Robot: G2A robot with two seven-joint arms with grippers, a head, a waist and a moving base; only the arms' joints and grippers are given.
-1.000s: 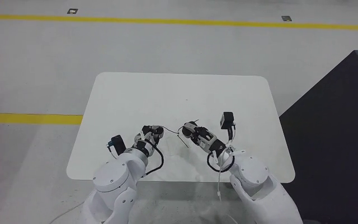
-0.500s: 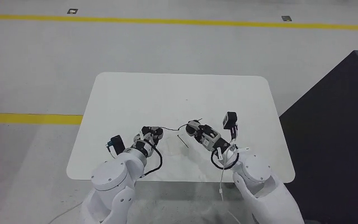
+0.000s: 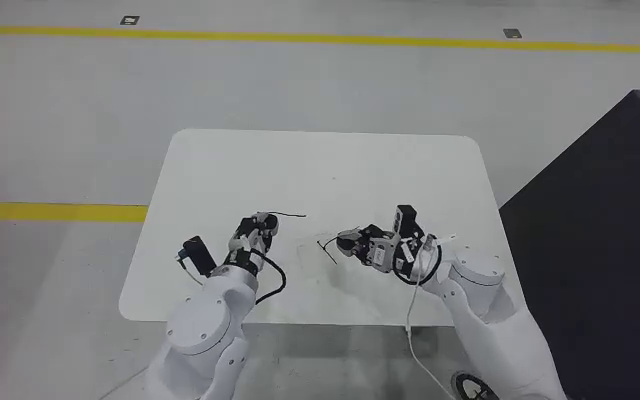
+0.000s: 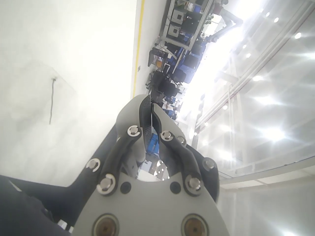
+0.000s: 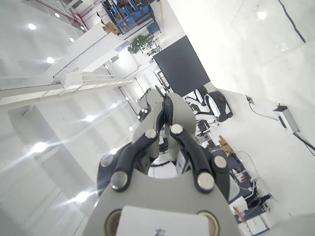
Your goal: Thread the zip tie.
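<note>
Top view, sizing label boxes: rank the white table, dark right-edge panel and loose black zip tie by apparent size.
1. White rounded table
2. Dark flat panel, partly cropped
3. Thin black zip tie lying on the table

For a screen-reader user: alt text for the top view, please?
Two arms over a white table: the left gripper pinches a thin black tie that points toward the right gripper. A second tie lies on the table by the right gripper.

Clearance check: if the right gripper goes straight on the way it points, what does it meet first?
Likely the left gripper, shut on a thin black plastic zip tie. Another black strip lies on the white table beneath that line; clearance unclear.
</note>
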